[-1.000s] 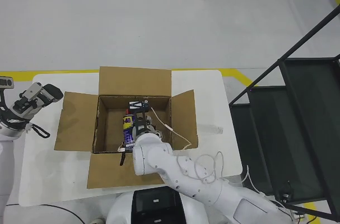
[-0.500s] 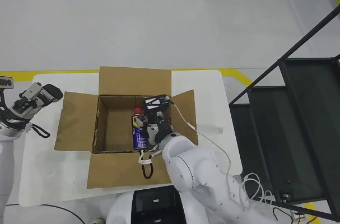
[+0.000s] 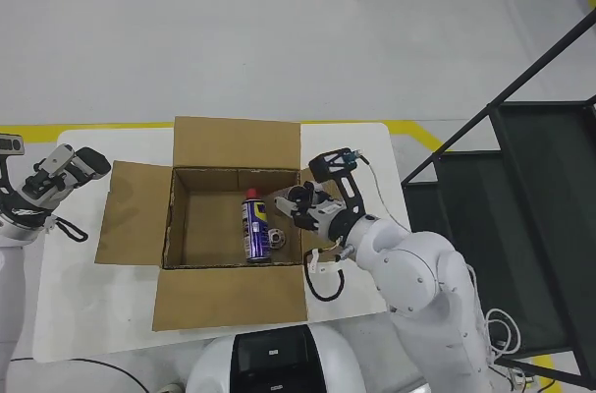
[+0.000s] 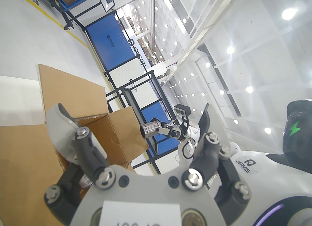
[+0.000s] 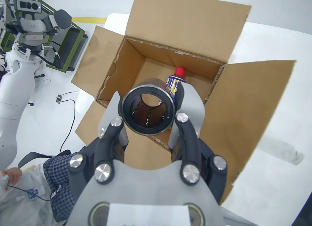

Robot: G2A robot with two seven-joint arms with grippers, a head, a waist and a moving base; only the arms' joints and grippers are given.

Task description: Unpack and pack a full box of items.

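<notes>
1. An open cardboard box (image 3: 237, 142) (image 5: 190, 17) (image 4: 70, 85) sits in the middle of the white table (image 3: 376, 157). All four of its flaps are folded outward.
2. Inside the box a spray can (image 3: 254, 228) (image 5: 176, 80) with a blue and yellow label lies on the floor. It lies right of centre, with its red cap pointing toward the far wall.
3. A small round grey part (image 3: 276, 236) lies on the box floor just right of the can. It is too small to tell whether the two touch.
4. The right gripper (image 3: 307, 201) (image 5: 151, 100) (image 4: 163, 129) is over the right side of the box opening, close to the right wall and the right flap.
5. Its two fingers (image 5: 187, 105) are clamped on the sides of a hollow metal cylinder (image 3: 290, 201) (image 5: 147, 112) (image 4: 148, 130). The cylinder has a dark rim, and rows of small holes show in its bore.
6. The cylinder is in the air above the box. In the left wrist view it shows above the flaps, touching nothing but the fingers.
7. The can and the grey part are on the box floor below the cylinder, to its left and slightly nearer.
8. The left gripper (image 3: 57, 177) (image 4: 131, 115) is above the left edge of the table, well apart from the box and beyond its left flap.
9. Its fingers are spread wide with nothing between them.
</notes>
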